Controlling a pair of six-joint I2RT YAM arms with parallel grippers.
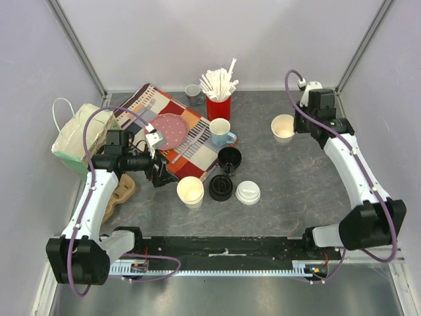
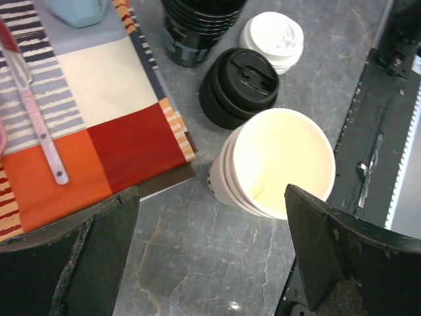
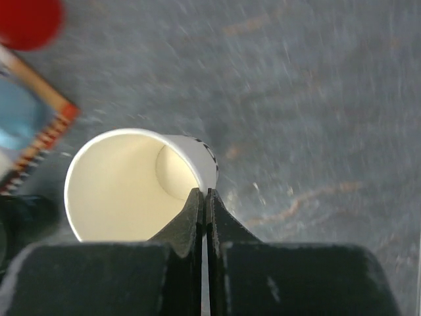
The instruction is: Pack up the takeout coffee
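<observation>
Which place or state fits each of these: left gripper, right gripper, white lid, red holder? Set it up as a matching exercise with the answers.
Things:
1. left gripper
2. right gripper
3. white lid
4. red holder

Places or states:
A. shut on the rim of an empty cup
B. full of white sticks
C. open, holding nothing
D. flat on the table, beside the black lid

Pairs: 1-C, 2-A, 3-D, 4-B
</observation>
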